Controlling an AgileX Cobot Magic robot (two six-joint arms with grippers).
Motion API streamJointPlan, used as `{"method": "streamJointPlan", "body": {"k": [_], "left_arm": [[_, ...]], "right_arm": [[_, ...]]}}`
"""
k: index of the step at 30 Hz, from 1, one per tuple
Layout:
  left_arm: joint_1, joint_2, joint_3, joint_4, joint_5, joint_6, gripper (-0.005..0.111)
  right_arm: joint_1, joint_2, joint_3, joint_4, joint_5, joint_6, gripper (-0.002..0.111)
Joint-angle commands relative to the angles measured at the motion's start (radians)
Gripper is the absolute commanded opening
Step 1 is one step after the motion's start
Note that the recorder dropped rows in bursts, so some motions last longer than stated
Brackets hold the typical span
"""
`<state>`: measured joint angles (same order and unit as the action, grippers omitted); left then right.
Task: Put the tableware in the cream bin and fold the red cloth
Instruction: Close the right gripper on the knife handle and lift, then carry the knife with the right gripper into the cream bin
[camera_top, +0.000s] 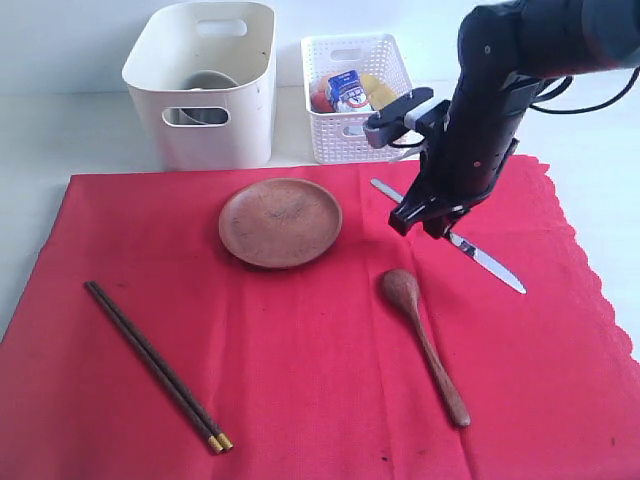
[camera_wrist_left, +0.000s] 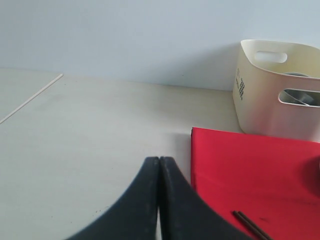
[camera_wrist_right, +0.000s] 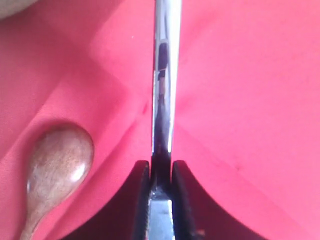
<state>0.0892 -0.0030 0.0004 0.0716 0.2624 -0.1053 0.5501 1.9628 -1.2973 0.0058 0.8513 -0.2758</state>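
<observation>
Your cloth (camera_top: 300, 400) is a matt red woven fabric, fine-grained, with a few soft creases. The knife (camera_wrist_right: 162, 75) is polished steel, bright enough to throw reflections. The spoon (camera_wrist_right: 60, 160) is smooth brown wood with a slight sheen, and the chopsticks (camera_top: 155, 365) look like dark, dull wood. The plate (camera_top: 280, 222) seems unglazed brown clay, mottled and matt. The bin (camera_top: 250, 110) is smooth cream plastic, the basket (camera_top: 335, 135) white lattice plastic. The bench (camera_wrist_left: 75, 135) is pale and matt. On your left pincer (camera_wrist_left: 159, 165) and right pincer (camera_wrist_right: 161, 167) the fingers are smooth matt black.
</observation>
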Motion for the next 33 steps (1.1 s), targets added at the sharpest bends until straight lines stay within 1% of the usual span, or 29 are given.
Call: {"method": "streamJointPlan", "body": {"k": [1, 3, 6, 10, 15, 20, 22, 25, 29, 33], "left_arm": [[0.004, 0.003, 0.000, -0.003, -0.004, -0.002, 0.002], [0.004, 0.003, 0.000, -0.003, -0.004, -0.002, 0.002], [0.004, 0.003, 0.000, -0.003, -0.004, -0.002, 0.002], [0.004, 0.003, 0.000, -0.003, -0.004, -0.002, 0.002], [0.004, 0.003, 0.000, -0.003, -0.004, -0.002, 0.002], [0.004, 0.003, 0.000, -0.003, -0.004, -0.002, 0.002], [0.004, 0.003, 0.000, -0.003, -0.004, -0.002, 0.002], [0.004, 0.003, 0.000, -0.003, -0.004, -0.002, 0.002], [0.004, 0.003, 0.000, -0.003, -0.004, -0.002, 0.002], [0.004, 0.003, 0.000, -0.003, -0.004, -0.002, 0.002]], "right_arm": [[-0.003, -0.075, 0.002, -0.006, 0.006, -0.025, 0.000], [-0.003, -0.106, 0.002, 0.001, 0.002, -0.040, 0.000], [-0.003, -0.144, 0.002, 0.058, -0.033, -0.068, 0.000], [-0.003, -0.169, 0.002, 0.199, -0.136, -0.128, 0.000], [-0.003, -0.164, 0.002, 0.397, -0.301, -0.137, 0.000], [-0.003, -0.147, -0.002, 0.717, -0.393, -0.382, 0.000], [-0.003, -0.132, -0.028, 0.846, -0.389, -0.487, 0.000], [-0.003, -0.104, -0.084, 0.991, -0.378, -0.578, 0.000], [-0.003, -0.047, -0.190, 1.074, -0.376, -0.596, 0.000], [0.039, 0.027, -0.307, 1.125, -0.376, -0.596, 0.000]]}}
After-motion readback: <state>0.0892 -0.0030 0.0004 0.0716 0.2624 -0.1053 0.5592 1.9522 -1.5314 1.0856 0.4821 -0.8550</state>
